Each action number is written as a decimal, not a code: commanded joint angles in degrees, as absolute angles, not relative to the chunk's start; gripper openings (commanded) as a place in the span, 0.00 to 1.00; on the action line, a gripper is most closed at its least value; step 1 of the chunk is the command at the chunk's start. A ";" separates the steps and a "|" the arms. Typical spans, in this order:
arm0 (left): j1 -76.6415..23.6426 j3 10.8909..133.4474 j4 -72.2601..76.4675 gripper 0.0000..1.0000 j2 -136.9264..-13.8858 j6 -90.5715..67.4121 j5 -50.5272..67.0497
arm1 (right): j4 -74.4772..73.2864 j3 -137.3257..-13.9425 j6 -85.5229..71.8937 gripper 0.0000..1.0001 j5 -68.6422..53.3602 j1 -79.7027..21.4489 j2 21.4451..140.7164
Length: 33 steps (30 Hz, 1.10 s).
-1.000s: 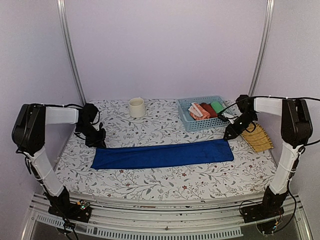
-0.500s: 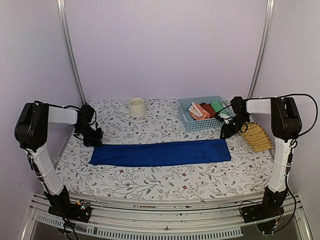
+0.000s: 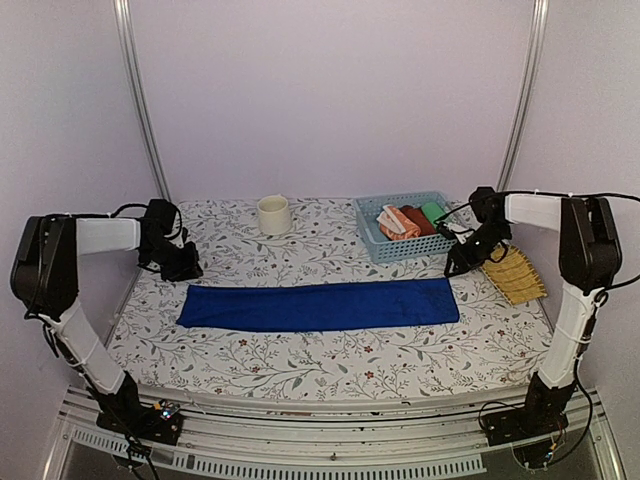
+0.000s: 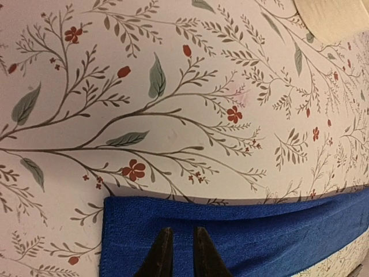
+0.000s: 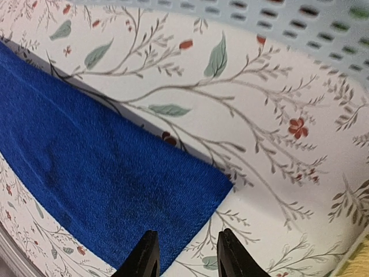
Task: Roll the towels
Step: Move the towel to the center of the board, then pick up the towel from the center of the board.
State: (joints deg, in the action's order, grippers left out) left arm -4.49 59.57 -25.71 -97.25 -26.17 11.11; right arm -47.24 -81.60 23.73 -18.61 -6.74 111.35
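I am watching the towel lying flat. My left gripper is gaping narrowly, right gripper wider, both empty.

Long towel: royal blue, plain.
Rolled towel: orange-salmon, printed with white shapes.
Tablecloth: white, patterned with grey-green leafy sprigs and small red flowers.
Basket: pale blue.
Cup: cream.
Slatted mat: yellow.

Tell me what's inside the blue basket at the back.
Inside the basket: an orange-salmon printed towel, a red roll and a green roll, side by side. Anything beneath them is covered.
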 commanded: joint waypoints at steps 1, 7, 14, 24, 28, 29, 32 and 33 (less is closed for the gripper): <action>-4.83 57.93 -26.49 0.16 -96.41 -25.78 10.63 | -52.56 -77.06 22.90 0.38 -18.48 -6.85 111.50; -4.81 55.59 -25.78 0.16 -96.41 -25.64 9.97 | -51.71 -75.75 23.29 0.38 -15.87 -7.22 112.00; -4.83 56.08 -26.14 0.16 -96.42 -25.66 9.82 | -48.91 -74.46 22.61 0.38 -6.89 -12.34 113.91; -4.81 56.96 -27.72 0.17 -96.17 -24.81 8.73 | -47.30 -71.39 23.02 0.40 4.81 -12.77 117.04; -4.78 56.95 -28.01 0.17 -96.06 -24.48 8.44 | -46.39 -73.27 22.86 0.40 7.63 -7.79 117.69; -4.78 56.95 -28.05 0.17 -96.05 -24.40 8.44 | -46.25 -74.09 22.85 0.40 7.45 -6.75 117.95; -4.82 57.11 -28.04 0.17 -96.29 -24.18 8.59 | -46.46 -76.59 23.09 0.39 5.53 -5.70 119.09; -4.83 57.19 -28.04 0.17 -96.41 -24.13 8.63 | -46.91 -77.41 23.11 0.39 3.89 -5.71 119.35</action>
